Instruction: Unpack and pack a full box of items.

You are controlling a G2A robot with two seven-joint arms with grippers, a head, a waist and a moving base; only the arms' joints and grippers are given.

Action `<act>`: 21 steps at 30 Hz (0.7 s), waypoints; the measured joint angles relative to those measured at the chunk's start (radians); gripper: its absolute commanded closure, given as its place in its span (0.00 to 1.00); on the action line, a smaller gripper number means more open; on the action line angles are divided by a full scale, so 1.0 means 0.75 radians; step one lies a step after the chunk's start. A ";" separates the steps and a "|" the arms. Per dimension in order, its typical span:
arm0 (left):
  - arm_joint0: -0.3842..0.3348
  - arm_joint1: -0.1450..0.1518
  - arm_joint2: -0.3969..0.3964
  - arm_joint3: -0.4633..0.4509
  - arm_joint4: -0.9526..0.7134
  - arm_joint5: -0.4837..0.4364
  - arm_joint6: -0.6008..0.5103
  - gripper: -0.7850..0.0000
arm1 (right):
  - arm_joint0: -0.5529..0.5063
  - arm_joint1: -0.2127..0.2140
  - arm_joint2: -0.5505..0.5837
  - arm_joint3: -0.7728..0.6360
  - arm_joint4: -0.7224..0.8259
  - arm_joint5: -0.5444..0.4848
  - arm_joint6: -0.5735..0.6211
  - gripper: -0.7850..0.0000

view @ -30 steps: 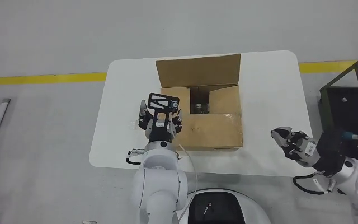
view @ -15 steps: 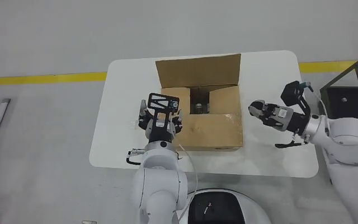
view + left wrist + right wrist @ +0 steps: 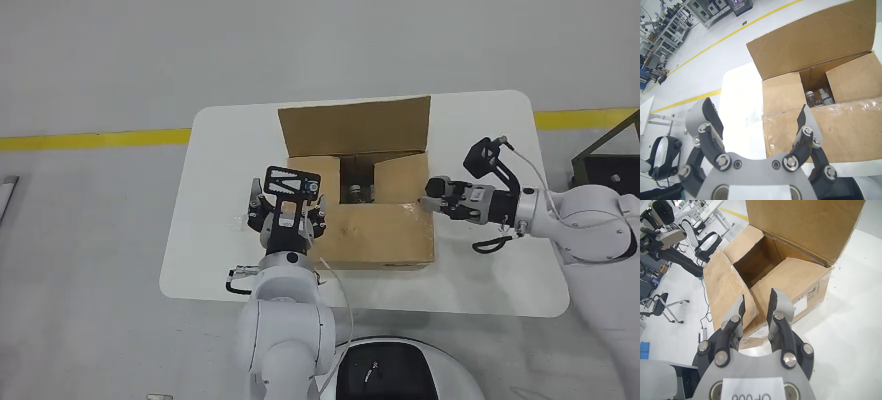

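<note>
Brown cardboard box (image 3: 385, 235): flaps likely stiff, light; tape slick. Take the flap edge. Right gripper (image 3: 758, 296) spread at its corner.

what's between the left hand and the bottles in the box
The taped cardboard flap, folded down over the opening, lies between the left hand and the bottles, as the left wrist view shows.

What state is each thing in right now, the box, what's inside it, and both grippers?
cardboard box, partly open, other three flaps folded in.
back flap, standing up.
bottles, upright inside the box, capped.
left gripper, open, empty.
right gripper, open, empty, at the box's near corner.
</note>
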 measured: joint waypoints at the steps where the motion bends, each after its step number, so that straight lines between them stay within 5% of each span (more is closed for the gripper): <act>1: 0.000 0.000 0.000 0.000 0.000 0.000 0.000 0.00 | 0.000 0.002 -0.005 0.003 0.004 -0.004 -0.002 0.61; 21: 0.000 0.000 0.000 0.000 0.000 0.000 0.000 0.00 | -0.146 0.050 -0.052 -0.149 0.138 -0.143 -0.008 0.70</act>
